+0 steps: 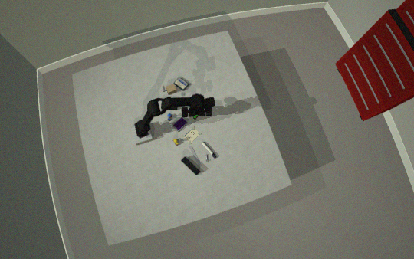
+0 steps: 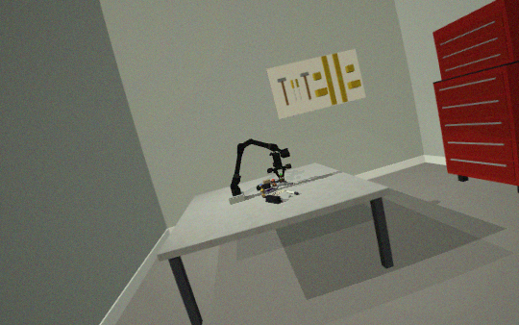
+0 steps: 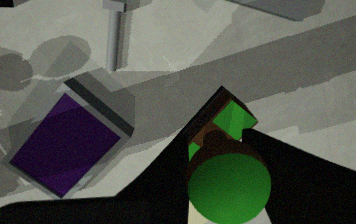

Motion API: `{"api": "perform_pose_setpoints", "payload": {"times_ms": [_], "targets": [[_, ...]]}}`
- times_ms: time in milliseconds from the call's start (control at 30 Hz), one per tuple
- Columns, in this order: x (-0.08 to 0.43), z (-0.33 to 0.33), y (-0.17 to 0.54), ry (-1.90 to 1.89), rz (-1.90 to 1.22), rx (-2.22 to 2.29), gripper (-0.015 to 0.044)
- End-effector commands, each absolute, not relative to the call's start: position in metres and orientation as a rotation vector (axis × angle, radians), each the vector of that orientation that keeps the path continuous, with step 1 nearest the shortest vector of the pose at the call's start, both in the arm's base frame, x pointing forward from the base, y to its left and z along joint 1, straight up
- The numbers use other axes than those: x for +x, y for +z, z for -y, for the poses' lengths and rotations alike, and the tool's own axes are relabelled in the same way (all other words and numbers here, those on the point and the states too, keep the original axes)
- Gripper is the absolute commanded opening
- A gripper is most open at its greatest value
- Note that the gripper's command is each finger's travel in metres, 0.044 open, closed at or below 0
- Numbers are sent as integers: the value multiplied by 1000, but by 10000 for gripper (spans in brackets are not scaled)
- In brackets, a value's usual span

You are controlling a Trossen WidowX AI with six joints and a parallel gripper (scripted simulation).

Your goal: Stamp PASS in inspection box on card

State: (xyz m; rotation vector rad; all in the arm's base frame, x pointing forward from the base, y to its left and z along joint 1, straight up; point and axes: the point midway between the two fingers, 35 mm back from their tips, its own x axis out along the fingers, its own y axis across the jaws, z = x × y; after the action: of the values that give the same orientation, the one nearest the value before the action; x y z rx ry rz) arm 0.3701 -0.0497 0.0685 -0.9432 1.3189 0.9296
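Observation:
My gripper [image 1: 195, 114] [image 2: 281, 176] [image 3: 214, 139] is shut on the green-knobbed stamp [image 1: 195, 117] [image 3: 229, 188], whose brown block has green side faces. The stamp is over the bench beside the ink pad; I cannot tell whether its base touches anything. The purple ink pad [image 1: 180, 124] [image 3: 65, 145] lies open, left of the stamp in the wrist view. The cream card [image 1: 192, 135] lies below the pad and gripper in the top view, too small there to read any print. The stamp's inked face is hidden.
A yellow stamp [image 1: 175, 142] stands left of the card, a blue one [image 1: 169, 116] beyond the pad. A white marker [image 1: 208, 149], a screw [image 1: 208, 157] and a black block [image 1: 190, 165] lie past the card. A cardboard box [image 1: 171, 89], a tin [image 1: 182, 83] and a bolt [image 3: 114, 40] are behind.

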Motion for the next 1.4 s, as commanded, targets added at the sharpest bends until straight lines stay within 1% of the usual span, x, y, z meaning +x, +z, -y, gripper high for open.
{"api": "perform_pose_setpoints", "payload": {"times_ms": [0, 900, 1233, 1367], "targets": [[370, 49, 59, 930, -1324, -935, 0], [369, 49, 21, 930, -1325, -935, 0], [370, 49, 24, 932, -1321, -942, 262], [371, 50, 35, 931, -1321, -941, 268]]}}
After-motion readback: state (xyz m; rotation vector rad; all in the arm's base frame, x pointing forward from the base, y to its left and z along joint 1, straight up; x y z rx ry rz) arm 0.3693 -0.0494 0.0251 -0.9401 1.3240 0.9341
